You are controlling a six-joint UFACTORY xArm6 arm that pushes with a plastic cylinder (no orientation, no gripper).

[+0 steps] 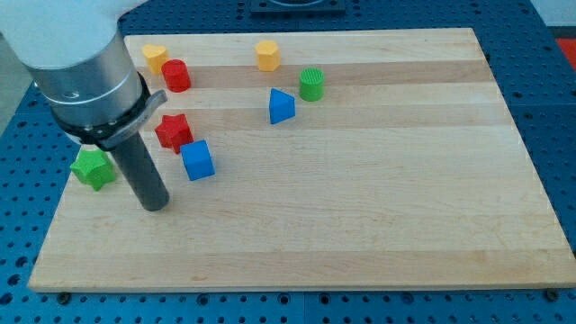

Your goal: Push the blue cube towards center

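Dark rod tip [156, 205], no hand fitted so no grip state to tell, rests lower left on wooden table [360, 234], just left-below blue plastic cube [197, 160], placed for a rightward push toward centre.

The blue cube [197, 160] is a small, solid block of bright blue with clean, sharp edges. It sits flat on the bench [360, 216], upright on one face, turned slightly so that its sides run a little askew to the bench's edges. Its top face looks paler than the two sides that show. It lies in the left part of the view, about midway between the view's top and bottom, well left of the bench's middle.
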